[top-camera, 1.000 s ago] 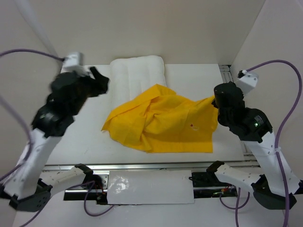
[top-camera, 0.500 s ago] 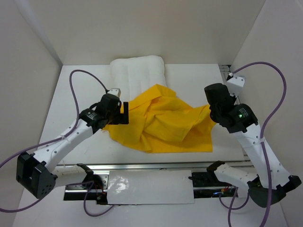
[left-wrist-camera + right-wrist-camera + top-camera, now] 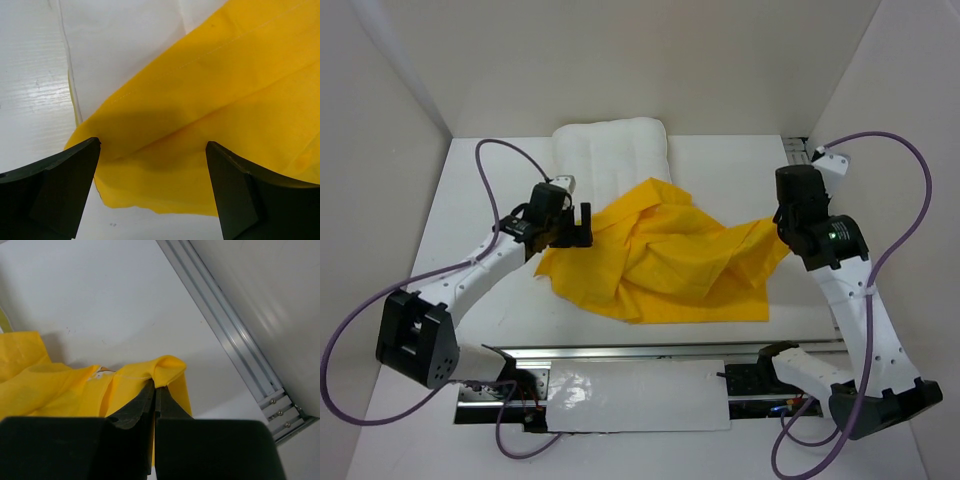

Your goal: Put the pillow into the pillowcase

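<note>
1. At the centre of the top view, the pillowcase (image 3: 665,255) lies crumpled on the desk (image 3: 490,180). Its upper edge overlaps the lower end of the pillow (image 3: 610,150), which sits at upper centre.
2. Right pincer (image 3: 154,388): closed on a folded corner of the pillowcase at centre right of the frame.
3. Left pincer (image 3: 578,228): jaws wide apart and gripping nothing, poised over the pillowcase's left edge at centre left.
4. Step in hand, as judged: taking the case at two edges so it can be spread and its mouth found. The pillow is not yet inside.
5. The next move calls for the left pincer to descend and close on one fabric layer only, not both.
6. Orientation: the pillow's quilted channels and long axis run top to bottom of the frame, while the pillowcase spreads left to right. Which way its mouth faces cannot be told.
</note>
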You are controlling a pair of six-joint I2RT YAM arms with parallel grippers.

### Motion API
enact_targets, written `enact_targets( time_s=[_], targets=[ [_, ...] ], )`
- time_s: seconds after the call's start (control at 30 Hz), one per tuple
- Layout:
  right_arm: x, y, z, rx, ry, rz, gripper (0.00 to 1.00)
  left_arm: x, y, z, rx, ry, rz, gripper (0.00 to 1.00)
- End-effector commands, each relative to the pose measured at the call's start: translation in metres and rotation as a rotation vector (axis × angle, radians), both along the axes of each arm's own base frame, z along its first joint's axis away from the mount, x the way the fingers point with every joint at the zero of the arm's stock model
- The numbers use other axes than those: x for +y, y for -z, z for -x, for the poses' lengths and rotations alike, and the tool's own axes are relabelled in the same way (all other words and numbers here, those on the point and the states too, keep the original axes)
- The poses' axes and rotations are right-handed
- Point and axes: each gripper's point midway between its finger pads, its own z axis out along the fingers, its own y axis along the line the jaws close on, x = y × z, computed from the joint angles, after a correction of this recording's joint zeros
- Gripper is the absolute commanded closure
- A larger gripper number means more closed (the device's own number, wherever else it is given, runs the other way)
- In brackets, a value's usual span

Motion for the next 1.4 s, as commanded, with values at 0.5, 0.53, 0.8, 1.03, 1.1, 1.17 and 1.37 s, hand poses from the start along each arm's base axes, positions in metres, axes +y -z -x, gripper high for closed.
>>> enact_targets(
  time_s=[0.5, 0.53, 0.8, 1.03, 1.1, 1.17, 1.37],
  targets=[
    [-0.007, -0.012, -0.016, -0.053, 0.027, 0.016, 1.0, 0.041, -0.04, -0.038, -0.06, -0.217, -0.02, 0.88],
    [-0.01, -0.016, -0.014, -0.056, 0.038, 0.023, 1.0, 0.047, -0.056, -0.04, -0.093, -0.248, -0.013, 0.92],
    [-0.03, -0.103, 0.002, -0.275, 0.126, 0.01, 1.0, 0.11, -0.191, -0.005, -0.37, -0.536, 0.007, 1.0],
    [-0.044, -0.207, 0.053, -0.563, 0.113, -0.006, 1.0, 0.168, -0.347, 0.095, -0.765, -0.678, 0.093, 1.0],
    [-0.046, -0.242, 0.072, -0.654, 0.09, -0.005, 1.0, 0.186, -0.382, 0.128, -0.864, -0.731, 0.095, 1.0],
    [-0.045, -0.264, 0.086, -0.713, 0.051, -0.009, 1.0, 0.201, -0.411, 0.161, -0.951, -0.771, 0.096, 1.0],
    [-0.017, -0.275, 0.061, -0.732, -0.106, -0.017, 1.0, 0.231, -0.414, 0.211, -0.976, -0.901, 0.096, 1.0]
  ],
)
